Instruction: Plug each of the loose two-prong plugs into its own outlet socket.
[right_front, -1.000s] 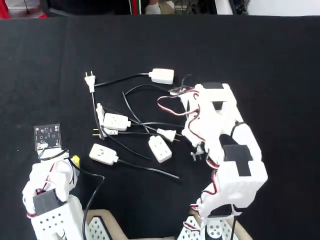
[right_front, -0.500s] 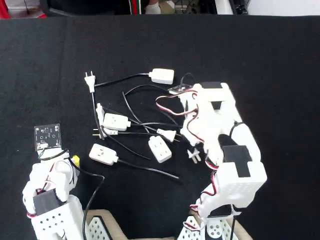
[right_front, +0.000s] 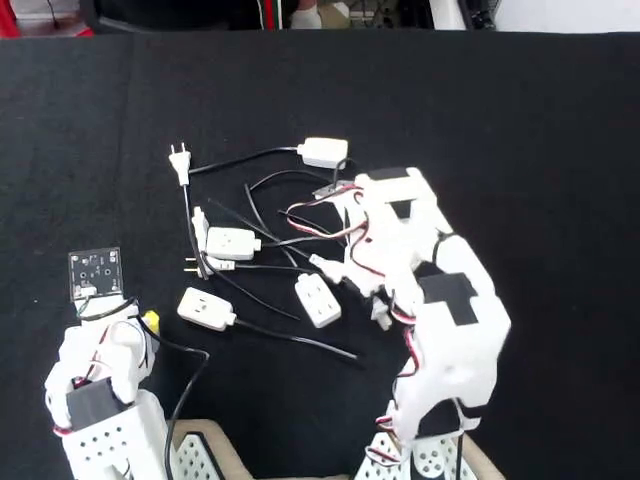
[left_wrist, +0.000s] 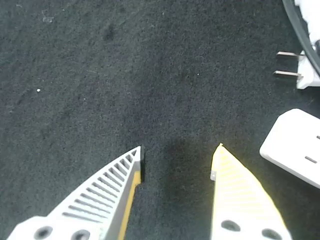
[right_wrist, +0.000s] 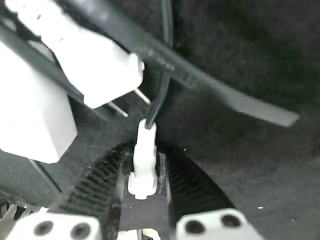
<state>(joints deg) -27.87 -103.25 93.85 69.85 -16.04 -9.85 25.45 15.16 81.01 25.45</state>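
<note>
R gripper (right_wrist: 145, 155) clamped plug (right_wrist: 144, 172), prob. off-centre; crossing cords (right_wrist: 200, 82) could snag, twisting it loose. L gripper (left_wrist: 179, 149) gaped, empty.

Left arm (right_front: 100, 390), right arm (right_front: 455, 345): white shells, black motors (right_front: 452, 292), red-white-black cables (right_front: 345, 232). Left gripper (left_wrist: 179, 148): ribbed, white and yellow. Right gripper (right_wrist: 144, 167): ribbed, dark.
</note>
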